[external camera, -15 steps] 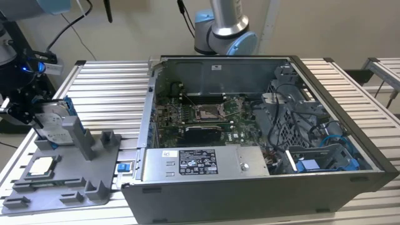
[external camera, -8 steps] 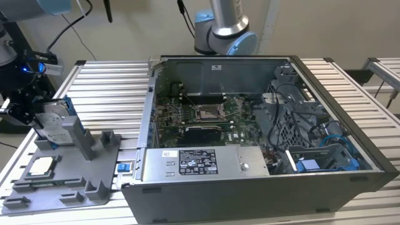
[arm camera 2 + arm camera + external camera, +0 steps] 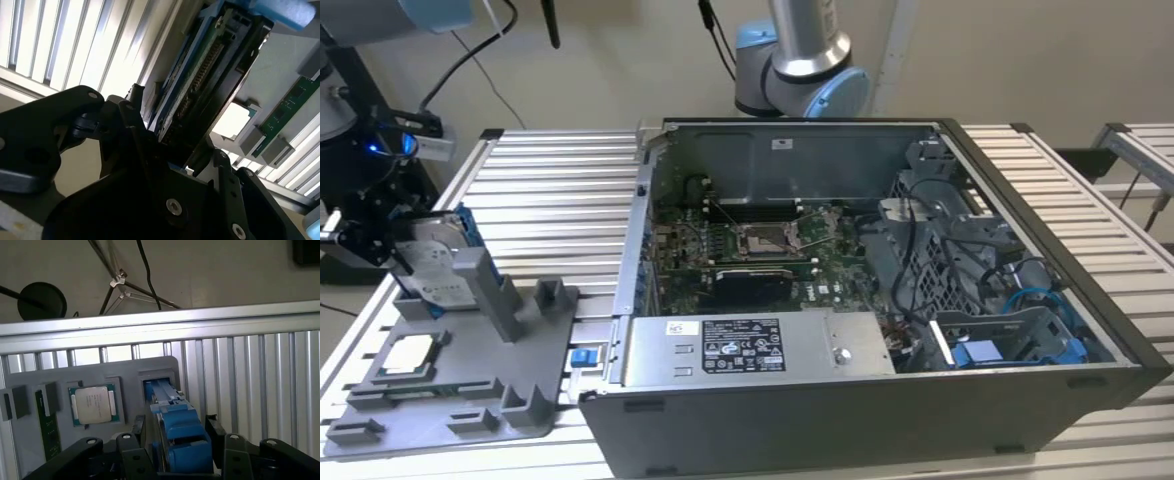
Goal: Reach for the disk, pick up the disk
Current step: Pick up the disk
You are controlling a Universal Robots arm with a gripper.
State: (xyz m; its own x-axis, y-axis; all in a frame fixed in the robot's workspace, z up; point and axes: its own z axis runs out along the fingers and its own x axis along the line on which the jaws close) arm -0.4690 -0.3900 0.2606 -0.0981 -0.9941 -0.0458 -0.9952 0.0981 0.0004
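The black two-finger gripper (image 3: 176, 429) is clamped on the silver-grey rectangular hard drive with a white label and blue plastic carrier, the disk (image 3: 434, 262), one finger against each broad face in both wrist views. The disk stands on edge over the slot of a grey moulded plastic fixture tray (image 3: 454, 405), at the exterior view's left, well apart from the open dark-grey computer case (image 3: 854, 425). A square silver-topped processor chip (image 3: 93, 404) lies flat in the tray, near the slot.

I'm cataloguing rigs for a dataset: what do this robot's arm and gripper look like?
The arm is a silver-grey tube with pale blue joint caps; a black cable hangs beside it. The gripper is black, with angular linkage fingers pinned by round silver screws.
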